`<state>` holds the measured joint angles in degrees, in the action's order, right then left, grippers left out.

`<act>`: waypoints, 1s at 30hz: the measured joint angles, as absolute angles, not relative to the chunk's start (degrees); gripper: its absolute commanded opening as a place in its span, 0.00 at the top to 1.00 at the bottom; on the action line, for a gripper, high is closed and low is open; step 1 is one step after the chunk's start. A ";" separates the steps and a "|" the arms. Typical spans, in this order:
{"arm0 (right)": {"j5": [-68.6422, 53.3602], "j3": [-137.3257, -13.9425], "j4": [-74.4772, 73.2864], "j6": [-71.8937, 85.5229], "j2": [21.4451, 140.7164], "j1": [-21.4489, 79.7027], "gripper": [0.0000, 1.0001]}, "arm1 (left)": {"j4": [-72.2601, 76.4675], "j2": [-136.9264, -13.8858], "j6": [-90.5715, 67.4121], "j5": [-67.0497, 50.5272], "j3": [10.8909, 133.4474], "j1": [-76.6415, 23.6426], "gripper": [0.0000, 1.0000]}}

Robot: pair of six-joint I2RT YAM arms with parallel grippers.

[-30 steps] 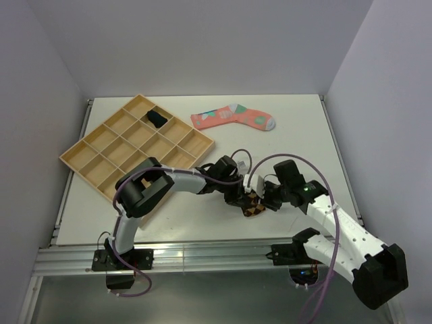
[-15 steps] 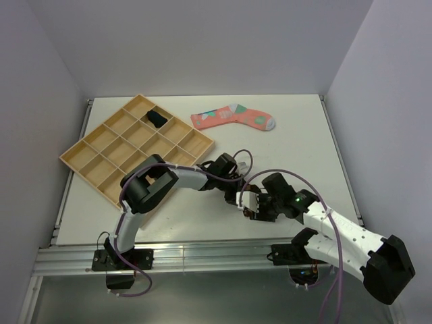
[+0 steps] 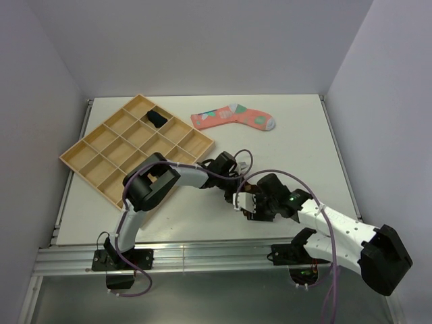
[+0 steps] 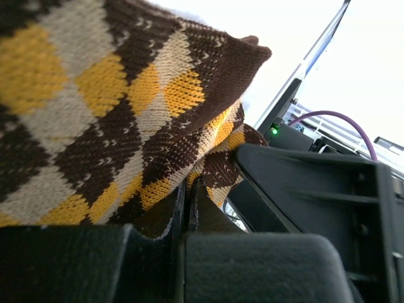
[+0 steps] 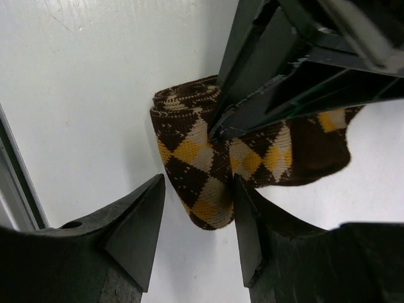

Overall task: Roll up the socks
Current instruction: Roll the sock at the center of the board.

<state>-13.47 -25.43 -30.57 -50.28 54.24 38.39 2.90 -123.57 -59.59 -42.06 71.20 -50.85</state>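
Desk: spreading white and flat beneath everything, showing a faint grain in the right wrist view.
Walls: rising pale grey on 3 sides, closing in the desk at the back, left and right.
Rail: running as a metal strip along the desk's near edge, carrying both arm bases.
Wooden tray: sitting at an angle on the desk's left half, split into many small compartments.
Navy sock: lying bunched in 1 compartment near the tray's far corner.
Pink sock: lying flat on the desk towards the back, just right of the tray and apart from it.
Diamond-patterned sock: resting partly rolled on the desk near the front middle, between the 2 arms.
Left pincer: pressing together on the diamond-patterned sock, pinching its knit fabric.
Right pincer: standing spread, straddling the rolled end of the diamond-patterned sock, gripping nothing.
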 measured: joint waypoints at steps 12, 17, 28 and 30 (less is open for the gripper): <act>-13.34 -30.09 -30.15 -48.64 65.58 38.48 0.83 | 3.95 -123.68 -59.88 -42.92 70.65 -49.30 0.98; -16.40 -34.15 -32.73 -47.29 70.52 36.75 0.87 | 12.14 -122.61 -64.10 -43.16 65.36 -48.49 0.88; -33.50 -48.99 -45.76 -50.06 89.67 25.54 0.88 | 33.17 -117.30 -71.88 -33.82 50.87 -48.34 0.70; -35.48 -50.85 -47.48 -50.19 92.29 24.21 0.88 | 35.86 -116.42 -72.14 -31.09 49.19 -48.53 0.69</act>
